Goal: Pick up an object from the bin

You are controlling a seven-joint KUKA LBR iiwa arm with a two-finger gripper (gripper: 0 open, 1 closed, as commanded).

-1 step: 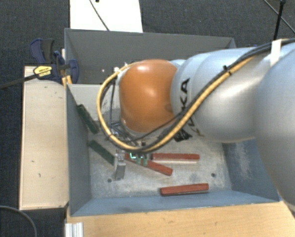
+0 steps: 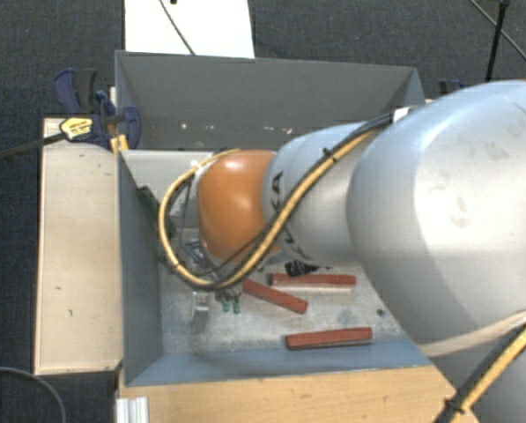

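Big grey arm (image 2: 439, 227) in from the right, bent low over the bin (image 2: 139, 271) to reach its floor. Three red-brown sticks (image 2: 329, 337) flat at the near right; just left of the slanted stick (image 2: 276, 296), fingers (image 2: 199, 312) spread, grasping nothing.

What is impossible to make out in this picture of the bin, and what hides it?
1. Camera view: the gripper, at the left of the bin, is mostly hidden under the orange cover and the cables.
2. Camera view: the back right of the bin's floor is covered by the arm.
3. Camera view: the green bits beside the gripper are too small to identify.
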